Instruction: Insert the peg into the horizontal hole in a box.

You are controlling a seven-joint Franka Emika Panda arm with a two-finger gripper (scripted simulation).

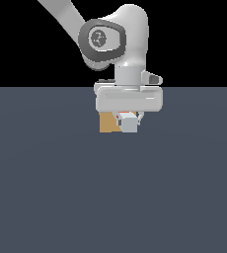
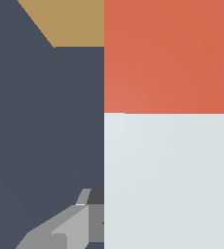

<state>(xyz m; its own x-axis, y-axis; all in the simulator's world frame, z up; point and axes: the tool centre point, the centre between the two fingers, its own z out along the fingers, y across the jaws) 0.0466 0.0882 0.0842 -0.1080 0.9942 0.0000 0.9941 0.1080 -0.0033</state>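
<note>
The fingers (image 1: 128, 120) sit closed on the peg (image 1: 129, 123), gripping its pale part; one grey finger (image 2: 60, 228) shows beside the bar in the wrist view, touching or all but touching it; the peg's long axis runs level, its pale end face turned toward the exterior camera and its red end (image 2: 167, 56) pointing away, toward the box (image 1: 108, 122); the box stands on the table (image 1: 113, 197) near the far edge, just beyond the peg and offset to the exterior view's left, so the red end points at the right part of the tan face (image 2: 67, 22) rather than at its middle; the hole is not visible in either view; in my judgement the coming move turns on that sideways offset, which must be closed before any push; the arm reaches down from above, wrist vertical, hand (image 1: 129, 99) low over the table.
</note>
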